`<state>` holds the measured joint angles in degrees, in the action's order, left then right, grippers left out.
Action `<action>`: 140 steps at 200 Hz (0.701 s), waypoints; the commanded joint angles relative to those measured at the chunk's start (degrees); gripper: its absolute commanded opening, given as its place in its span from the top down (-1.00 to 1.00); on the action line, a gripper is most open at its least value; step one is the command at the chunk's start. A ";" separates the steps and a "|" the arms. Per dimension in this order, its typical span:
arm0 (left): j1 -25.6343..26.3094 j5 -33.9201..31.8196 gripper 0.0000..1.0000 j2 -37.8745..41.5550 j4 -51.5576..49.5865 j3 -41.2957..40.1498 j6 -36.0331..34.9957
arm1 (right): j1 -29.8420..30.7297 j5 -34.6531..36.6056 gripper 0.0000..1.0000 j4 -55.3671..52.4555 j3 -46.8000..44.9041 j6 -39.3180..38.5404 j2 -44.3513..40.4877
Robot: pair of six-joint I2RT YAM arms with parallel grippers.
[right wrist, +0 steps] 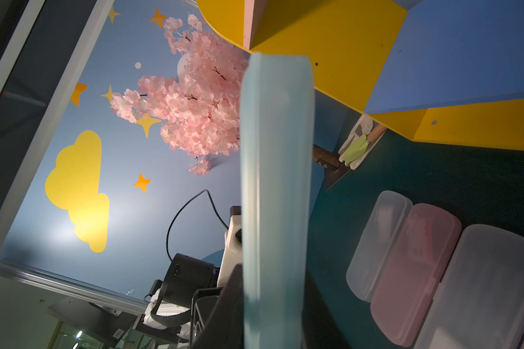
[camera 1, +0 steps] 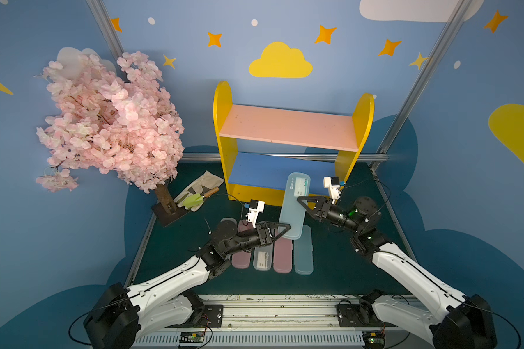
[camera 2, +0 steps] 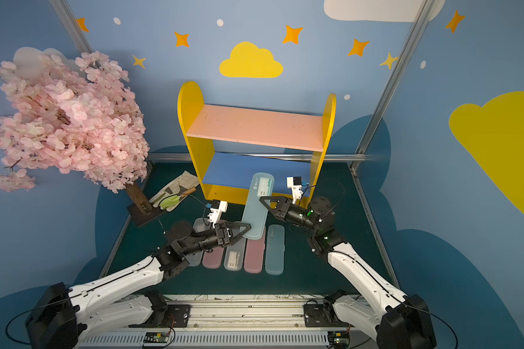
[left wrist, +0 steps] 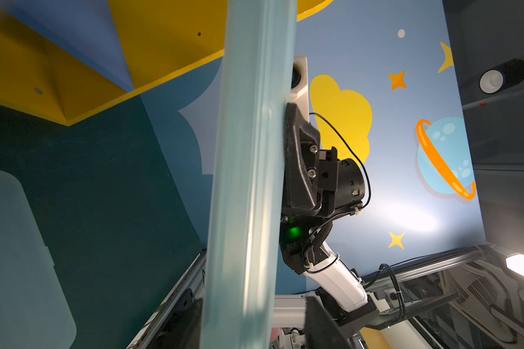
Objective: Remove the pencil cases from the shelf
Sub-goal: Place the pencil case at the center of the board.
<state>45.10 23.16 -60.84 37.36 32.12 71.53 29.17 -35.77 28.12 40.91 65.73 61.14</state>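
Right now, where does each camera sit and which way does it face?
Top views: above and behind both arms, looking forward and down on the shelf, left gripper and right gripper.
Left wrist: on the left arm, facing the held blue case, right arm beyond.
Right wrist: on the right arm, facing that case, left arm and blossom tree beyond.
Shared: both wrist views show the case and shelf.
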 commanded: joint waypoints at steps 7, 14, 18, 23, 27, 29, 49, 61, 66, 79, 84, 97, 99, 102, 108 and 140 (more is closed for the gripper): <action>-0.19 -4.39 -0.74 1.97 -6.57 2.39 -1.99 | -0.07 0.14 0.69 -3.11 -1.27 -2.72 -1.39; -0.36 -5.95 -0.80 2.95 -9.73 2.45 -2.57 | -0.31 0.62 0.69 -5.64 -1.42 -4.24 -2.08; -0.52 -7.01 -0.83 3.50 -11.81 2.51 -2.81 | -0.42 1.03 0.70 -7.30 -1.51 -5.15 -2.56; -0.75 -8.12 -0.85 4.23 -14.16 2.42 -3.06 | -0.56 1.54 0.70 -9.55 -1.61 -6.36 -3.17; -0.87 -8.87 -0.86 4.81 -15.64 2.37 -3.41 | -0.73 1.98 0.71 -11.39 -1.74 -7.35 -3.67; -1.00 -9.17 -0.87 5.17 -16.38 2.34 -3.63 | -0.81 2.16 0.71 -12.36 -1.78 -7.76 -3.97; -1.42 -14.98 -0.92 9.08 -25.74 2.07 -5.89 | -2.08 5.24 0.71 -22.75 -2.06 -14.58 -7.18; -1.45 -17.83 -0.94 11.44 -31.10 2.07 -8.01 | -3.02 8.17 0.71 -30.79 -2.06 -19.56 -9.04; -1.42 -18.89 -0.94 12.45 -33.05 2.00 -9.09 | -3.38 9.36 0.71 -33.83 -2.06 -21.62 -9.75; -1.51 -21.98 -0.97 15.00 -37.37 1.61 -10.74 | -4.56 12.19 0.71 -40.97 -3.73 -26.82 -11.51; -1.51 -22.94 -0.98 15.95 -38.31 1.30 -11.23 | -5.15 13.18 0.71 -43.35 -4.09 -28.37 -12.21; -1.57 -24.77 -1.00 18.33 -39.27 0.03 -12.50 | -6.79 15.11 0.70 -47.51 -5.59 -31.45 -13.85; -1.52 -25.05 -1.00 18.68 -39.34 -0.20 -12.54 | -7.05 15.25 0.69 -48.19 -5.84 -31.81 -14.08; -1.55 -25.46 -1.00 19.26 -39.50 -0.53 -12.70 | -7.47 15.41 0.70 -48.91 -6.23 -32.22 -14.26; -1.60 -26.14 -1.00 20.22 -39.73 -1.05 -12.94 | -8.21 15.42 0.69 -50.09 -6.95 -33.01 -14.87; -2.08 -27.95 -1.00 22.64 -40.18 -2.79 -13.43 | -12.20 13.78 0.69 -52.33 -10.28 -34.82 -14.76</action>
<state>43.51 -1.23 -39.31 0.14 30.57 60.55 19.00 -22.41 -18.61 32.08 35.88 46.44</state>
